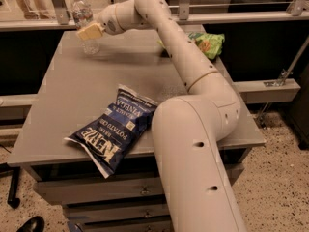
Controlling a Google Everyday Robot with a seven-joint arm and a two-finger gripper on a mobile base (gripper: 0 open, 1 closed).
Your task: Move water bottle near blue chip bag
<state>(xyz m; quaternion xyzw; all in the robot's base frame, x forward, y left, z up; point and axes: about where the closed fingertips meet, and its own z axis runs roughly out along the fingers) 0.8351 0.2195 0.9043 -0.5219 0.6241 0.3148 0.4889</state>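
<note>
The water bottle [82, 12], clear with a white cap, stands upright at the far left corner of the grey table [67, 95]. My gripper [89, 32] is at the bottle's middle, its cream tip overlapping the bottle's front, and the arm reaches across the table from the right. The blue chip bag [113, 132], dark navy with white lettering, lies flat near the table's front edge, partly overhanging it, well apart from the bottle.
A green snack bag [208, 42] lies at the table's far right, partly behind my arm. My arm's large lower link [193, 149] covers the table's front right. A railing runs behind the table, and drawers sit below it.
</note>
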